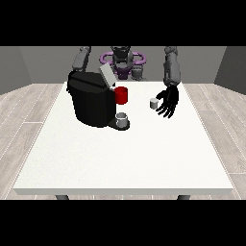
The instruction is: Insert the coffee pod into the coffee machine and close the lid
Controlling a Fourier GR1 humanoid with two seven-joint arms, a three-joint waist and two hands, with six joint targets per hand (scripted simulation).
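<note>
White table (125, 163) w/ wood-plank floor around it and grey walls behind. Robot sits at the far edge, arms reaching fwd. Black coffee machine (91, 103) stands on the table's far-left part; its lid (106, 75) is tilted up, i.e. open. Red pod holder sits on the machine's right side, above a small grey cup (123, 118) on the machine's drip base. Coffee pod (153, 103), small and pale grey, stands on the table approx. centre-right, apart from the machine. Hand at the view's right (169, 102) hangs just beside the pod, fingers spread and pointing down, holding nothing; touching the pod or not can't be told. Other hand is hidden behind the machine.
</note>
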